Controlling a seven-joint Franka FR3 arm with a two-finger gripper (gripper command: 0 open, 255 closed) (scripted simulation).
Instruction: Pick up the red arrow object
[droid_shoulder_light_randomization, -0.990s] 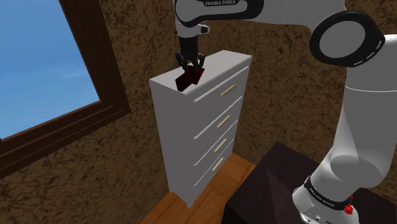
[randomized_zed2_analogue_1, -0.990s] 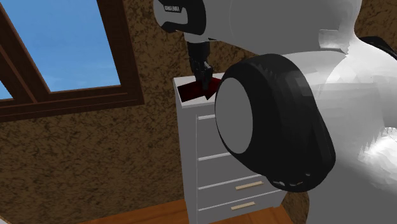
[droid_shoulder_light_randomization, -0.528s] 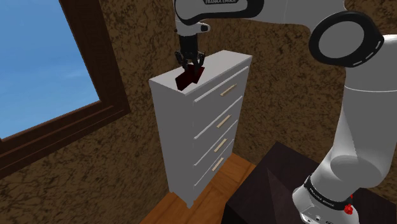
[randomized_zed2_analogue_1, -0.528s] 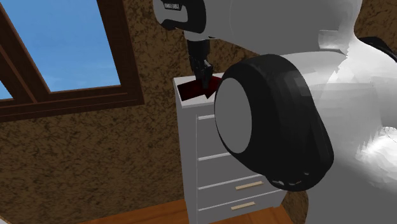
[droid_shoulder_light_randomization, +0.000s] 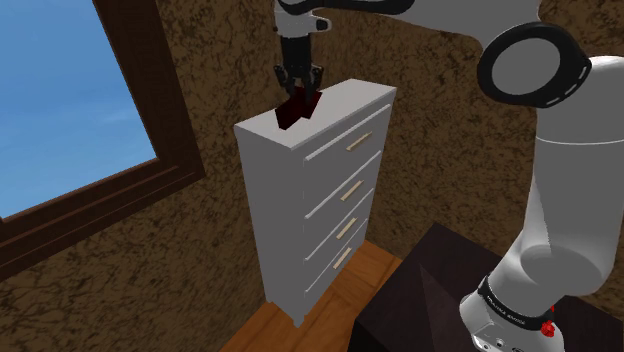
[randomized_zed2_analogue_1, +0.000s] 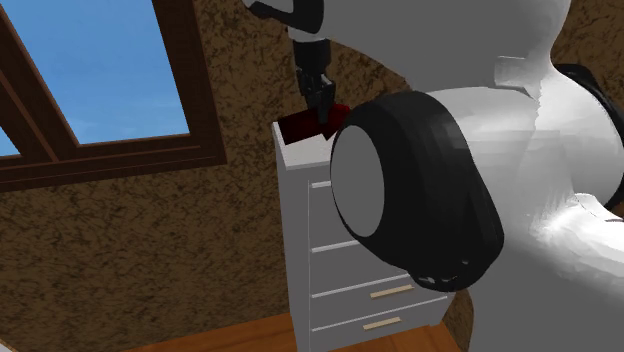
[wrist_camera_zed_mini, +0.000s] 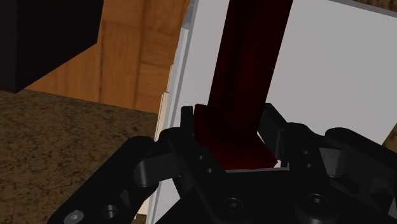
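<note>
blue sky fills a window (droid_shoulder_light_randomization: 60, 100) in a dark brown wooden frame (droid_shoulder_light_randomization: 165, 120) at the shoulder view's left, set in a rough speckled brown wall (droid_shoulder_light_randomization: 215, 60). next to the right stands a tall white chest of drawers (droid_shoulder_light_randomization: 330, 190) with pale bar handles, on a warm wooden plank floor (droid_shoulder_light_randomization: 300, 325).

over the chest top's end towards the window, near its front edge, hangs the dark red arrow object (droid_shoulder_light_randomization: 296, 112), tilted, its lower tip close to the white surface. i cannot tell whether the tip touches the top.

the all-black two-finger gripper (droid_shoulder_light_randomization: 299, 95) comes straight down from above and clasps the arrow's upper end. in the wrist view its fingers (wrist_camera_zed_mini: 275, 124) press the arrow's sides, narrow, with the red shaft running away from them across the chest's white top.

further right, the white franka arm with dark joints (droid_shoulder_light_randomization: 570, 200) rises from the dark box stand (droid_shoulder_light_randomization: 420, 290) at the lower right. in the second exterior view a large black-rimmed joint of that arm covers the chest's right part.
</note>
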